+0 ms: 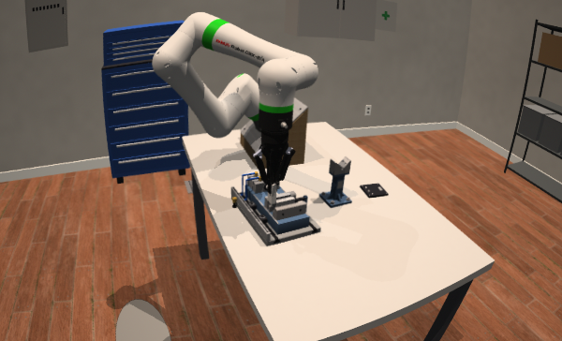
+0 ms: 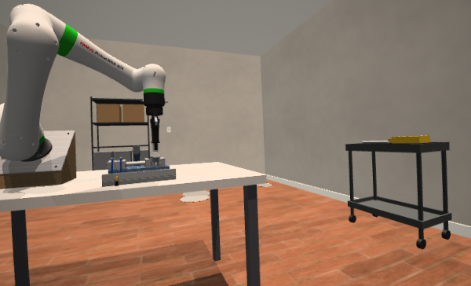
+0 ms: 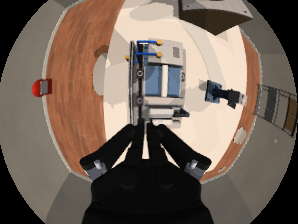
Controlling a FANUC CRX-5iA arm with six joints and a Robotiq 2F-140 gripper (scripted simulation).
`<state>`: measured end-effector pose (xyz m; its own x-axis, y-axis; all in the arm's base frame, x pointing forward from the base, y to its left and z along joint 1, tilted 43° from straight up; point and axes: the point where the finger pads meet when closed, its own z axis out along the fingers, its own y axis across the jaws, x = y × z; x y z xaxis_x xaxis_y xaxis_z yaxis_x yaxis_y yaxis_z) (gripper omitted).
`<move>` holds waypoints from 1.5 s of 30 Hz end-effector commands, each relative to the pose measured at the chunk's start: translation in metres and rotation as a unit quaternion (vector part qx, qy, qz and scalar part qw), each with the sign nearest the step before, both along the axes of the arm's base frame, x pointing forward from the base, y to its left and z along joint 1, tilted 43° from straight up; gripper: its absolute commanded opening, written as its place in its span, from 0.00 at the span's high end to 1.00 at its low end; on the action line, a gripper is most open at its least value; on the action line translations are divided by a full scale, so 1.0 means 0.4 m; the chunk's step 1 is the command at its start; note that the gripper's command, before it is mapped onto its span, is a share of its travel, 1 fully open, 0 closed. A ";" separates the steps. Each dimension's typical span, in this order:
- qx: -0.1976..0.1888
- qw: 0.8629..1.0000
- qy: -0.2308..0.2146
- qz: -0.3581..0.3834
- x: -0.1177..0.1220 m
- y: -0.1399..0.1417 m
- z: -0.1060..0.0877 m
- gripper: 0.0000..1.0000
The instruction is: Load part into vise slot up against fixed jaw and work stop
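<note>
The vise (image 1: 273,209) stands on its blue base at the table's left middle. A grey block, which I take for the part (image 1: 283,205), is held in my fingertips over the vise. I cannot tell how it lines up with the fixed jaw or the work stop. My gripper (image 1: 273,185) points straight down just above the vise's rear part, fingers closed on the part. In the side view the gripper (image 2: 155,148) hangs a little above the jaws (image 2: 157,160). The wrist view shows the fingertips (image 3: 149,128) at the near end of the vise (image 3: 158,83). The dark infeed plate (image 1: 374,190) is bare.
The V-block (image 1: 338,182) on its blue post stands right of the vise, with nothing in it; it also shows in the wrist view (image 3: 220,92). The robot's pedestal (image 1: 281,134) is behind the vise. A blue tool cabinet (image 1: 142,101) stands beyond the table.
</note>
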<state>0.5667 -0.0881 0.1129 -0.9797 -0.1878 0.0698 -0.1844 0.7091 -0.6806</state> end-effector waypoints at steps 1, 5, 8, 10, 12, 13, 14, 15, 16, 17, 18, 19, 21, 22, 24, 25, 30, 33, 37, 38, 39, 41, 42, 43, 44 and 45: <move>0.000 1.000 0.000 0.000 0.000 0.002 -0.001 1.00; 0.000 1.000 0.000 0.000 -0.001 0.004 -0.003 1.00; 0.000 1.000 0.000 0.000 -0.001 0.006 -0.005 1.00; 0.000 1.000 0.000 0.000 -0.001 0.007 -0.006 1.00; 0.000 1.000 0.000 0.000 -0.001 0.007 -0.006 1.00; 0.000 1.000 0.000 0.000 -0.001 0.007 -0.006 1.00; 0.000 1.000 0.000 0.000 -0.002 0.008 -0.006 1.00; 0.000 1.000 0.000 0.000 -0.002 0.008 -0.007 1.00; 0.000 1.000 0.000 0.000 -0.002 0.009 -0.007 1.00; 0.000 1.000 0.000 0.000 -0.002 0.009 -0.008 1.00; 0.000 1.000 0.000 0.000 -0.002 0.010 -0.008 1.00; 0.000 1.000 0.000 0.000 -0.002 0.010 -0.009 1.00; 0.000 1.000 0.000 0.000 -0.002 0.011 -0.010 1.00; 0.000 1.000 0.000 0.000 -0.002 0.012 -0.010 1.00; 0.000 1.000 0.000 0.000 -0.003 0.012 -0.011 1.00; 0.000 1.000 0.000 0.000 -0.003 0.013 -0.011 1.00; 0.000 1.000 0.000 0.000 -0.003 0.014 -0.013 1.00; 0.000 1.000 0.000 0.000 -0.003 0.015 -0.014 1.00; 0.000 1.000 0.000 0.000 -0.004 0.017 -0.015 1.00; 0.000 1.000 0.000 0.000 -0.004 0.017 -0.016 1.00; 0.000 1.000 0.000 0.000 -0.004 0.018 -0.016 1.00; 0.000 1.000 0.000 0.000 -0.004 0.018 -0.017 1.00; 0.000 1.000 0.000 0.000 -0.004 0.018 -0.017 1.00; 0.000 1.000 0.000 0.000 -0.004 0.019 -0.017 1.00; 0.000 1.000 0.000 0.000 -0.004 0.019 -0.017 1.00; 0.000 1.000 0.000 0.000 -0.005 0.019 -0.018 1.00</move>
